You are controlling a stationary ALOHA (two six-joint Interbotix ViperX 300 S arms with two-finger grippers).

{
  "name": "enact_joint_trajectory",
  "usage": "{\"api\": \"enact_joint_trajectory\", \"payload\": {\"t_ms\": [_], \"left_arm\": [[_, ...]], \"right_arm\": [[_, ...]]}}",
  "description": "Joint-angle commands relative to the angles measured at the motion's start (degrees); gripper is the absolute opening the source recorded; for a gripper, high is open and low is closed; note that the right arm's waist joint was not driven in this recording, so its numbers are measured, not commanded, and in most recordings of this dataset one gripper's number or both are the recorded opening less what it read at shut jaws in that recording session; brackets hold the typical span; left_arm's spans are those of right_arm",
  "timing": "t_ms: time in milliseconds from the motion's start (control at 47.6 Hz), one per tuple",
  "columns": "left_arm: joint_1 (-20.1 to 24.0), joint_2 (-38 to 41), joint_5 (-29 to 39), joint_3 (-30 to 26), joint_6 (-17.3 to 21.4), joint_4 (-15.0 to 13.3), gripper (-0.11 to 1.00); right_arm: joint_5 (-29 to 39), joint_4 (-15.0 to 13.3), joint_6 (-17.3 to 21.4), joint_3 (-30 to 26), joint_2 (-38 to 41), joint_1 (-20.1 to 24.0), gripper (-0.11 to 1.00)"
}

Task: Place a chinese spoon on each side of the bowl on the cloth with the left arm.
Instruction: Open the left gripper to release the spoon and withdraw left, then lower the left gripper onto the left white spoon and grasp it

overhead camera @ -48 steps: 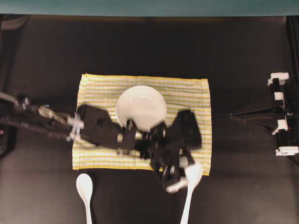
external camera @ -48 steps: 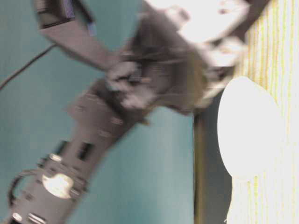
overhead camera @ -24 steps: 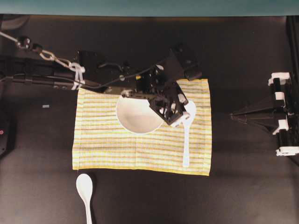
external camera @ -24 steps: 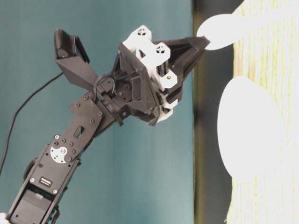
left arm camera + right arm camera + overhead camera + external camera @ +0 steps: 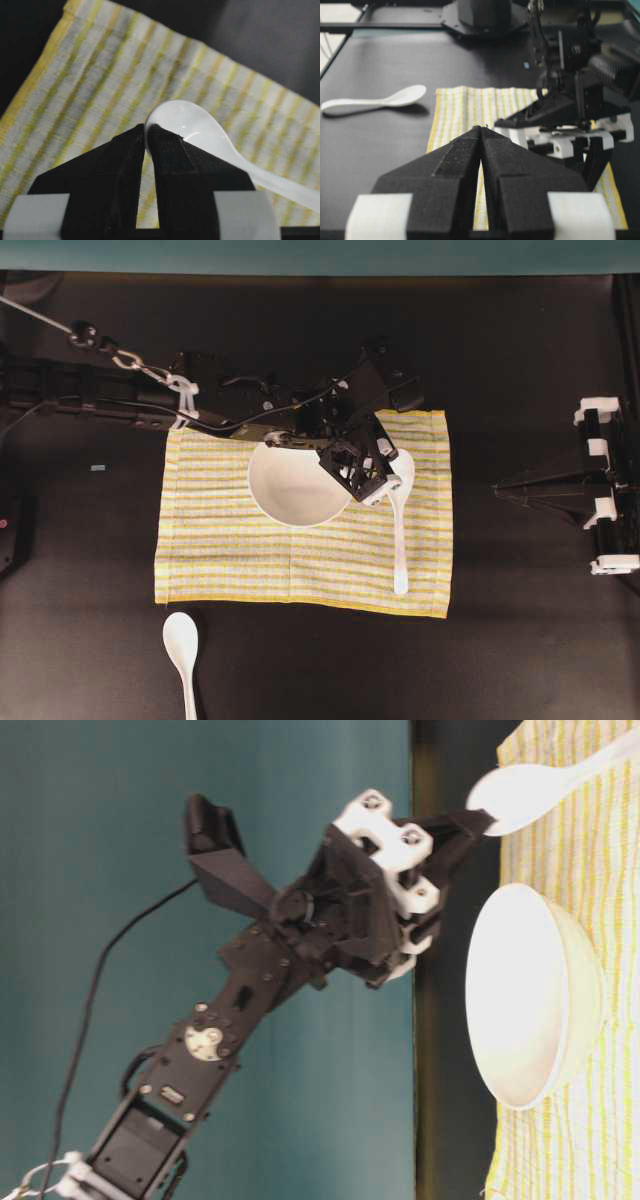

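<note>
Because the task calls for one spoon on each side of the bowl, the striped cloth (image 5: pixel 300 540) lies flat on the dark table (image 5: pixel 520 640) as the setting, with the white bowl (image 5: pixel 295 490) sitting on its upper middle and open strips of cloth on both sides. The left arm (image 5: pixel 130 400) reaches in over the cloth's far edge so that its claw (image 5: pixel 385 480) comes down just beside the bowl's right rim. There it carries the first spoon (image 5: pixel 400 530), whose handle runs toward the near edge of the cloth, roughly parallel to the stripes' cross direction; this looks like the placing step, not yet released. The second spoon (image 5: pixel 182 645) waits on the bare table, near the cloth's lower left corner, judged next for the left side. The left claw is pinched narrow on the rim of the first spoon's scoop, seen closely in the wrist view. The right claw (image 5: pixel 481 131), parked well apart at the table's right, has its jaws pressed together on nothing.
</note>
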Motion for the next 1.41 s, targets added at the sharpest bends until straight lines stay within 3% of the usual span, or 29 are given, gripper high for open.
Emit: {"api": "enact_joint_trajectory", "payload": {"t_ms": [0, 189, 273, 378, 504, 609, 735, 861, 966, 1218, 1386], "left_arm": [[-0.2, 0.4, -1.1, -0.1, 1.1, 0.3, 0.06], [-0.2, 0.6, -4.4, -0.1, 1.8, 0.3, 0.06], [-0.2, 0.6, -4.7, -0.2, 2.3, 0.3, 0.12], [-0.2, 0.6, -4.4, 0.0, 2.4, 0.3, 0.3], [-0.7, 0.4, -4.4, 0.5, 2.4, 0.3, 0.65], [-2.3, -2.1, -3.3, 2.0, 1.7, 0.3, 0.84], [-6.3, -8.3, 0.0, 6.2, 1.5, 0.3, 0.85], [-12.7, -17.5, 1.0, 14.1, -0.1, 0.3, 0.82], [-17.3, -24.3, 0.8, 21.1, -4.7, 0.3, 0.82], [-28.1, -39.5, -1.6, 41.4, -27.1, 0.3, 0.82], [-34.5, -46.0, -4.3, 51.1, -37.4, 0.3, 0.82]], "right_arm": [[-0.3, 0.1, 0.4, -0.4, 0.4, 0.0, 0.0], [-0.3, 0.1, 0.3, -0.3, 0.4, 0.0, 0.0], [-0.3, 0.1, 0.3, -0.3, 0.3, 0.0, 0.0], [-0.3, 0.1, 0.3, -0.2, 0.3, 0.0, 0.0], [-0.3, 0.1, 0.4, -0.2, 0.3, 0.0, 0.0], [-0.2, 0.1, 0.4, -0.2, 0.2, 0.0, 0.0], [-0.3, 0.1, 0.4, -0.2, 0.0, 0.0, 0.0], [-0.3, 0.3, 0.4, -0.2, -0.2, 0.0, 0.0], [-0.3, 0.4, 0.4, -0.2, -0.3, 0.0, 0.0], [-0.3, 0.4, 0.4, -0.2, 0.0, 0.0, 0.0], [-0.4, 0.4, 0.4, -0.2, -0.2, 0.0, 0.0]]}}
